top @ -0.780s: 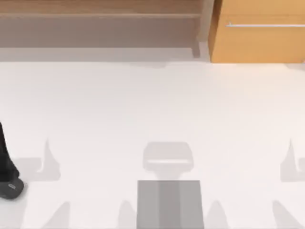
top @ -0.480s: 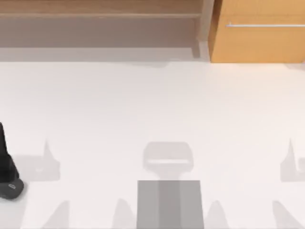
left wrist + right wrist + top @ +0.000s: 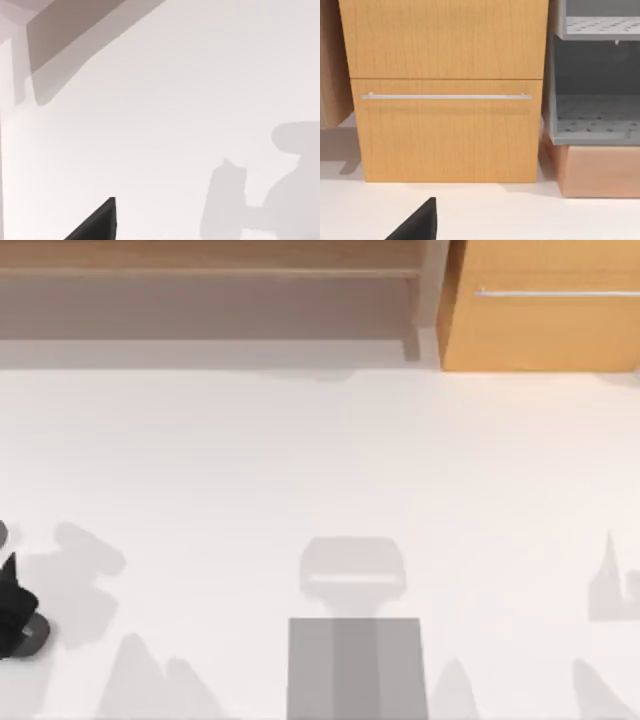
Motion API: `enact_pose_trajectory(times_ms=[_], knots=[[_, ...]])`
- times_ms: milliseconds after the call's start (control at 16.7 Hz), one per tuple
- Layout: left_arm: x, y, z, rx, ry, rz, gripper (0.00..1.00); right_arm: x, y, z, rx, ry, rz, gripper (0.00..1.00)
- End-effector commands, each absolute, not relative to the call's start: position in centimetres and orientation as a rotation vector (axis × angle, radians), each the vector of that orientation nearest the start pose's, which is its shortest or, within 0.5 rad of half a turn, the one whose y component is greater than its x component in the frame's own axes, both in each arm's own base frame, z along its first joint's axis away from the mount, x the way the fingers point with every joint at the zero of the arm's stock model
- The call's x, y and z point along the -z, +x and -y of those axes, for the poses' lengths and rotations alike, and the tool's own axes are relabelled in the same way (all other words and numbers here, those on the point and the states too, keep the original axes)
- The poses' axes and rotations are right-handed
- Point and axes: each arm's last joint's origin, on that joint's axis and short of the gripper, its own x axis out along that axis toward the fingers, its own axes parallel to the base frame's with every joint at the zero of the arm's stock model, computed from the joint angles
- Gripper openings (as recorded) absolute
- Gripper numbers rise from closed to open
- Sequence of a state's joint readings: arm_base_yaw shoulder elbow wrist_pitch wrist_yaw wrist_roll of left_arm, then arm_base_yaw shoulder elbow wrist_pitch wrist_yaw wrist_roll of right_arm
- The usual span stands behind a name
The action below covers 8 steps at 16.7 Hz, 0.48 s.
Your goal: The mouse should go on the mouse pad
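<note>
The mouse (image 3: 30,636), a small dark grey oval, lies on the white table at the far left edge. My left gripper (image 3: 12,605) shows as a black shape right over it and covers its far-left part. I cannot tell whether they touch. The mouse pad (image 3: 356,668), a flat mid-grey rectangle with a darker middle band, lies at the front centre, far to the right of the mouse. A black piece of the left gripper (image 3: 97,225) appears in the left wrist view over bare table. A black piece of my right gripper (image 3: 417,225) faces the cabinet.
A wooden cabinet (image 3: 540,305) with a metal drawer handle stands at the back right, also seen close up as the wooden cabinet (image 3: 445,90). A low wooden shelf (image 3: 210,280) runs along the back. Grey perforated shelves (image 3: 595,110) stand beside the cabinet. Pale shadows lie on the table.
The left arm's black shape at the left edge has shortened and drawn down over the mouse. Its shadows on the left of the table have shifted and grown. The mouse and pad stay put.
</note>
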State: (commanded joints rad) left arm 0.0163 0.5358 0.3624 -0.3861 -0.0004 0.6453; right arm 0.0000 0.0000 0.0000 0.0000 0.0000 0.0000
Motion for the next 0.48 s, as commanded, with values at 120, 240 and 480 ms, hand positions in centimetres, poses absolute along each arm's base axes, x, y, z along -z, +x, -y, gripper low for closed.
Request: enact_pose_trajectory(times_ms=[120, 240, 480], knots=[[-20.7, 14.9, -0.3, 0.286, 0.802, -0.686, 1.0, -16.0, 10.6, 0.1, 0.0, 0.0, 0.0, 1.0], [-21.2, 16.6, -0.4, 0.444, 0.971, -0.813, 1.0, -16.0, 10.6, 0.1, 0.0, 0.0, 0.0, 1.0], [-21.4, 20.3, -0.8, 0.829, 1.237, -0.991, 1.0, -16.0, 10.6, 0.1, 0.0, 0.0, 0.0, 1.0]])
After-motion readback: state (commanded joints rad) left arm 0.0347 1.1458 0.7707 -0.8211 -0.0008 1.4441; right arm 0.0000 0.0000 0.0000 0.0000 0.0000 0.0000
